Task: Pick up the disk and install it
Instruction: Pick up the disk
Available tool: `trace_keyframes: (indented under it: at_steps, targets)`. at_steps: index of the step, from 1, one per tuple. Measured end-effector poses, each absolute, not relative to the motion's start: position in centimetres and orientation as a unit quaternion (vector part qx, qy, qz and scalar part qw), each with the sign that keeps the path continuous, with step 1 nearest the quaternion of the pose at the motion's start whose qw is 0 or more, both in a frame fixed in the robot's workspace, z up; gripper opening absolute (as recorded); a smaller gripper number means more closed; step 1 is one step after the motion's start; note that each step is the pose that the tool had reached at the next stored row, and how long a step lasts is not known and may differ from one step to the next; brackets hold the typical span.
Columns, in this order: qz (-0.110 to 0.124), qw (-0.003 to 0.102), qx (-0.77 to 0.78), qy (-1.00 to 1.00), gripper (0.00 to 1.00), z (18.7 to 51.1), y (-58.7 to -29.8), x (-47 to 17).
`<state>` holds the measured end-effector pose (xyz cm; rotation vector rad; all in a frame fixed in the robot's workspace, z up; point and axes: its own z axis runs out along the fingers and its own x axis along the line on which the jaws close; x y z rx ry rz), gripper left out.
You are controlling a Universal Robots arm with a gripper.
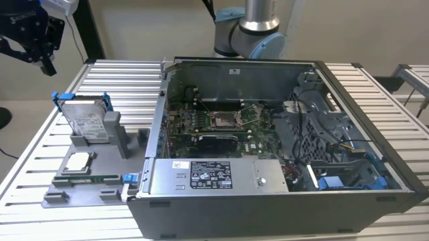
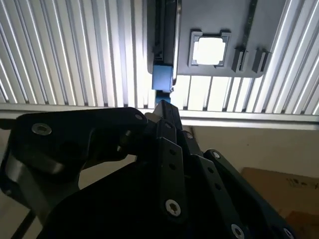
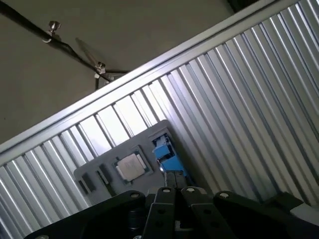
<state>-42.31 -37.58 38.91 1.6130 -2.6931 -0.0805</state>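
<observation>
Disk stood on edge, leaning a little, in a slot of the grey fixture, near the slatted table's edge on the exterior view's left. Label face and blue bracket were plain in the exterior view. Both wrist views caught it edge-on from above, mostly as blue bracket. The square chip sat in its fixture pocket just beside the disk in all three views.

The open computer case, with its motherboard, took up the table's middle in the exterior view. Gripper hung high over the disk's end of the fixture, by the table's edge on that view's left, well apart from the disk and not touching it. Claw state: closed and empty.
</observation>
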Motion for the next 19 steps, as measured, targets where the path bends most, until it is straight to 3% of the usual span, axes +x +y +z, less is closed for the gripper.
trace_keyframes:
  at_steps: [19]
  targets:
    - [-0.022,0.002,0.653,-0.757,0.0,38.91,-37.57,-42.31]
